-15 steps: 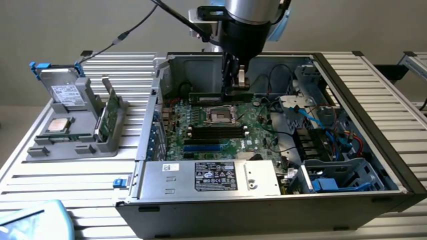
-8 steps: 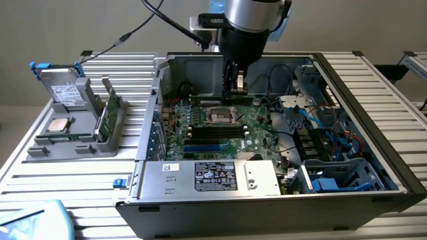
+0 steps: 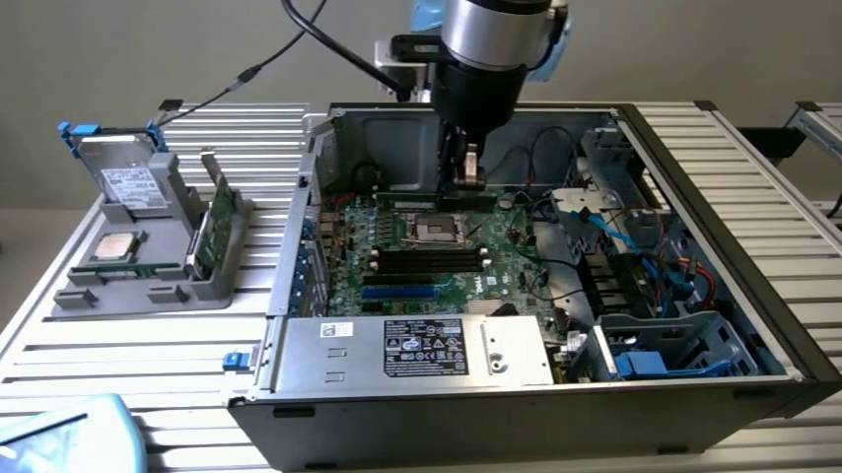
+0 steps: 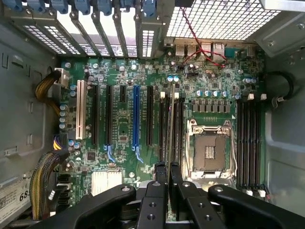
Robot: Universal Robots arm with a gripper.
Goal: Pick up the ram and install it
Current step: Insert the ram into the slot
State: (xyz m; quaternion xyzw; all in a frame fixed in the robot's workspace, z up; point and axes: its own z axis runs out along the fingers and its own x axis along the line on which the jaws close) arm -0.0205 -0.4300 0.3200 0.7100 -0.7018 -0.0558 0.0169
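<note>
Here, inside the open computer case [image 3: 526, 424], the claw [image 4: 168, 176] tight around the ram [image 4: 170, 124] (above the motherboard [image 4: 122, 133]).

A plain grey wall [image 3: 132, 49] stands behind the ribbed metal desk [image 3: 132, 365]. Pale floor [image 3: 20, 258] shows beside the desk, under soft, even light.

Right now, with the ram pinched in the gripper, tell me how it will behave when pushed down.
Probably stiff: the ram shows as a straight thin edge, with no sag, in the gripper. Likely light, being so thin. Apt to tilt if pushed off-centre, since it is held on only a narrow stretch.
</note>
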